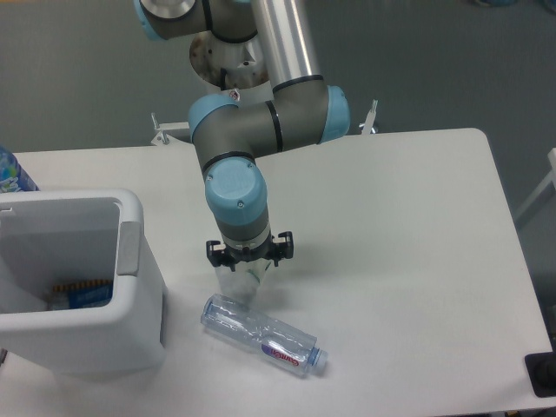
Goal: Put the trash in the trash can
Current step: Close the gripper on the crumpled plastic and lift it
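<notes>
Two gripper (247, 265) fingers lowered astride small clear plastic bag with green mark (242, 280), frame centre, grasp closure untellable; large white rectangular plastic bin (130, 261) lower left, crushed clear red-and-blue-labelled bottle (263, 334) below, both awaiting.

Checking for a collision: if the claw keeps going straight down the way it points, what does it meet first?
The claw points down onto the clear plastic bag, so it would likely meet the bag first, then the table.
</notes>
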You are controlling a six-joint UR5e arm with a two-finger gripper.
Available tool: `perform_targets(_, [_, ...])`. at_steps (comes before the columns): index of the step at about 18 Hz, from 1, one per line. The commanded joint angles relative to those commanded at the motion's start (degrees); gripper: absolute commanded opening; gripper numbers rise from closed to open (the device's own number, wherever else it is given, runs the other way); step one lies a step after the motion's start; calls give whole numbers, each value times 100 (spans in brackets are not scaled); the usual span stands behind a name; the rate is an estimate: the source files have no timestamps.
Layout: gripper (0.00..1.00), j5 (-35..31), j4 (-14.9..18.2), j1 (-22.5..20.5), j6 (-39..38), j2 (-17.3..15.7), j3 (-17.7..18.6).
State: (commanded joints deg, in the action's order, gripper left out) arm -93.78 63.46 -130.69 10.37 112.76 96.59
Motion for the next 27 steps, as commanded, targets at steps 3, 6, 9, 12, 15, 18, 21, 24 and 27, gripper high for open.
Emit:
perform_targets(3, [0, 9, 26, -9, 18, -61, -17])
perform_targets(6, [0, 26, 35, -44, 105, -271, -44])
perform_targets(9, [0, 35, 87, -105, 664, -737, -79])
perform_targets(12, [0, 97, 105, -281, 1396, -1176, -132])
perform_targets(15, [0, 437, 105, -491, 1433, -1476, -237])
perform_targets(18, [0, 1342, 105, -843, 1319, -1582, -702])
perform_targets(21, [0, 2046, 97, -1107, 811, -1643, -1062])
perform_targets(24, [0, 2661, 44, -1239, 151, -1644, -1344])
perform_targets(27, [0, 3066, 35, -1301, -341, -1644, -1573])
